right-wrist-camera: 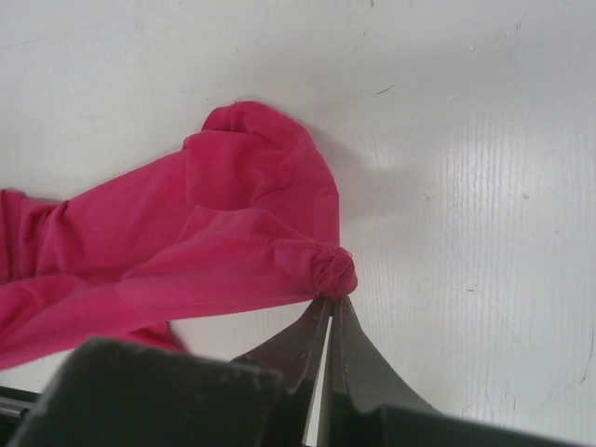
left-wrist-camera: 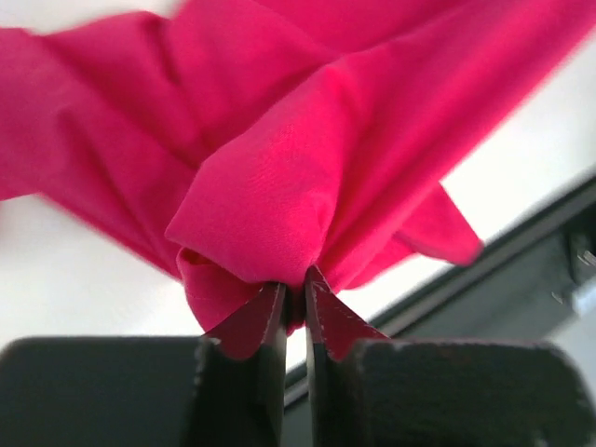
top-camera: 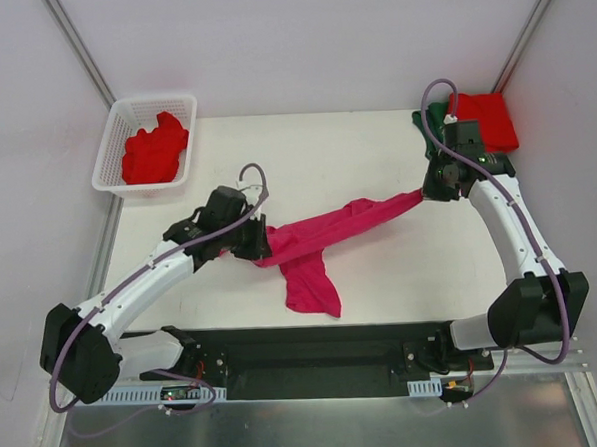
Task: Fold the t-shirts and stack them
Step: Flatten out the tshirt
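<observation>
A magenta-pink t-shirt hangs stretched between both arms above the table, one part drooping down to the surface. My left gripper is shut on a bunched fold at its left end, and the cloth fills the left wrist view above the fingertips. My right gripper is shut on a small knot of hem at its right end. A bright red t-shirt lies crumpled in the white basket. Another red t-shirt lies folded at the back right, on a dark green one.
The white table ends at a black rail along the near edge, where the arm bases stand. Grey walls enclose the back and sides.
</observation>
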You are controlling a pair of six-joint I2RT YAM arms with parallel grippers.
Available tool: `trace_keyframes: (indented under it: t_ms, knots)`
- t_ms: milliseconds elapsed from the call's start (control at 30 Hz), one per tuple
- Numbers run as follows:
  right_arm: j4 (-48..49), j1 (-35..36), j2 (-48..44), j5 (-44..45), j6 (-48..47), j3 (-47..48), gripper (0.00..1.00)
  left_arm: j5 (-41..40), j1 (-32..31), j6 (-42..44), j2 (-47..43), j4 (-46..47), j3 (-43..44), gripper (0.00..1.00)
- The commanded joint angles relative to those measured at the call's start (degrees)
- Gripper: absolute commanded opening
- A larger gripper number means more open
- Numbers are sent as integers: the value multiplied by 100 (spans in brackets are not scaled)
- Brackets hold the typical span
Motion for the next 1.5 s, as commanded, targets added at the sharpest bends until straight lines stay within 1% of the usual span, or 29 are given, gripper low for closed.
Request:
trace_keyframes:
  t_ms: [0,33,67,133,167,233,267,333,367,533,600,700,733,867,933,1100,1200,1367,1467]
  knots:
    - [-71,-9,41,213,-94,325,1,1035,-559,-982,-259,-251,-345,31]
    - [-71,-9,49,204,-85,325,1,1577,-612,-1053,-207,-251,-406,41]
    - [-71,-18,58,195,-94,325,1,1853,-717,-1080,-76,-260,-459,51]
    - [-63,-18,85,187,-85,342,1,2153,-867,-1037,22,-268,-477,99]
    - [-54,-18,102,178,-77,333,1,2119,-1016,-880,92,-277,-399,99]
    - [-28,-18,146,125,-77,342,1,1708,-1052,-756,101,-304,-284,99]
    - [-36,-9,155,99,-68,342,1,1323,-1052,-564,171,-295,-83,99]
    - [-36,0,164,72,-59,342,1,812,-1052,-343,346,-304,172,99]
    - [-36,0,155,81,-50,333,1,461,-1052,-81,600,-295,469,99]
    - [-45,52,111,64,-41,325,1,19,-1052,448,1505,-173,1402,99]
    - [-45,61,93,81,-41,298,1,-95,-1035,659,1673,29,1491,99]
    - [-45,61,58,81,-41,281,1,-87,-939,870,2086,188,1624,99]
    - [-54,61,32,81,-50,281,1,-61,-808,888,2235,223,1606,99]
    - [-45,70,-47,107,-68,237,1,396,-289,783,2202,820,1167,99]
    - [-54,61,-38,108,-77,237,1,423,-183,800,2237,839,1140,99]
    - [-1,70,-12,55,-68,210,1,353,-130,774,2430,961,1167,98]
    - [-10,70,-12,46,-76,193,1,528,-130,651,2579,1128,1175,95]
    - [-19,70,-21,99,-112,201,1,739,-147,493,2668,1278,1132,86]
    - [-19,70,5,90,-112,193,1,739,-138,484,2659,1314,1018,84]
